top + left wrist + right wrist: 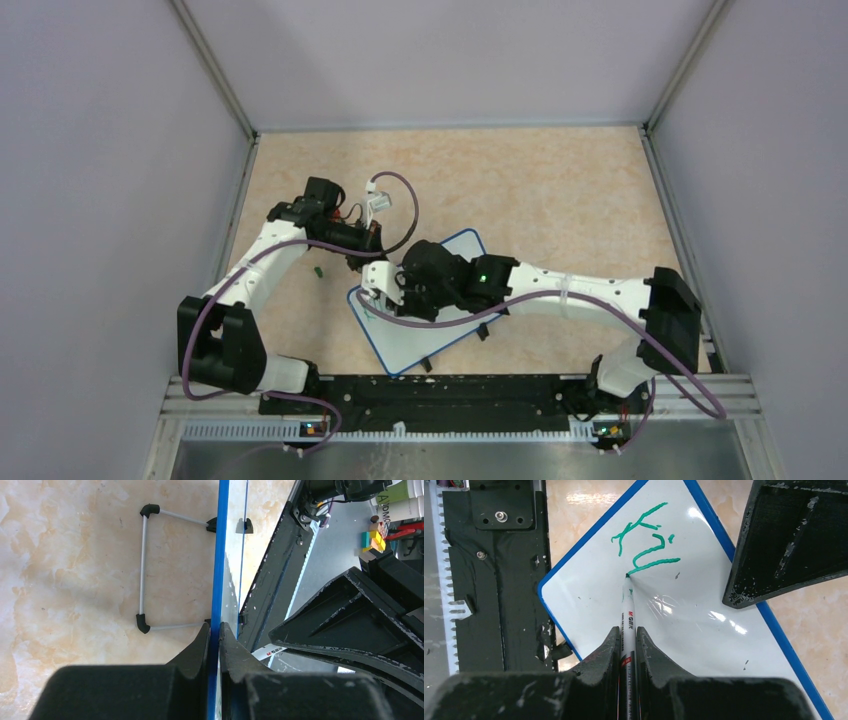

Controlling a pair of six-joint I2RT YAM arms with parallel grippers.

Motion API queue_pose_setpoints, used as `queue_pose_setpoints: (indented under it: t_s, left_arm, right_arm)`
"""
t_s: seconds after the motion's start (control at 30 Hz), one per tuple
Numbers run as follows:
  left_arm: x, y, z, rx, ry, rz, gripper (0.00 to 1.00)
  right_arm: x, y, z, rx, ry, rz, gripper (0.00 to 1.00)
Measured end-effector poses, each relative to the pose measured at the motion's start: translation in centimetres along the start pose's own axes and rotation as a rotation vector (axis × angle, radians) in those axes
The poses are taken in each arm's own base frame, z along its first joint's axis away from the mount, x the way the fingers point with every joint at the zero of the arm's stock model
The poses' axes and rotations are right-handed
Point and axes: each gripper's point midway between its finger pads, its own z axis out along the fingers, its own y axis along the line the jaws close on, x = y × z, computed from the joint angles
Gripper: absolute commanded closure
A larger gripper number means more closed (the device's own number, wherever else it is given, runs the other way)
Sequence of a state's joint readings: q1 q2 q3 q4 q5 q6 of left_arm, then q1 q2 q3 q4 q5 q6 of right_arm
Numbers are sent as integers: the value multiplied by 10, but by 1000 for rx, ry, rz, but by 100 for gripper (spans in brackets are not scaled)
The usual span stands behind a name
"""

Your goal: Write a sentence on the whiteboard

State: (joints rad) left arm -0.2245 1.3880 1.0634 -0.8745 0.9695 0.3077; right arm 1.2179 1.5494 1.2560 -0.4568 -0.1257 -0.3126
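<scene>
Gripping a white marker (628, 605) between its two black fingers, your right pincer (626, 630) is clamped tight on the barrel. The dark tip touches the whiteboard (684, 630) at the end of a green stroke. Of the sentence (644, 545) only a few glossy green strokes show, in the upper part of the board as the right wrist sees it. Your left pincer (214, 627) is pinched together on the board's thin blue rim, seen edge-on from that wrist. A grey wire stand (143, 570) with black corner pieces lies just beside the rim. The board is a smooth, shiny white rectangle with rounded corners, and glare streaks its face. It sits askew on the tabletop (560, 190), towards the near edge and close to the black rail (494, 580). The tabletop is matt beige with a mottled, stone-like pattern. Plain pale grey walls (100, 150) close it in on three sides, joined by metal corner strips.
</scene>
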Motion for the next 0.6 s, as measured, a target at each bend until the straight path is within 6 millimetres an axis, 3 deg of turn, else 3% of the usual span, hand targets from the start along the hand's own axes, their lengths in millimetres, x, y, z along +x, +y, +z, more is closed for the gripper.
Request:
queue_pose_setpoints:
  t_s: [0.23, 0.6]
  left_arm:
    - [0, 0, 0, 1, -1, 0, 100]
    - [0, 0, 0, 2, -1, -2, 100]
  right_arm:
    - [-1, -1, -2, 4, -6, 20, 100]
    - [-12, -22, -13, 48, -45, 54, 100]
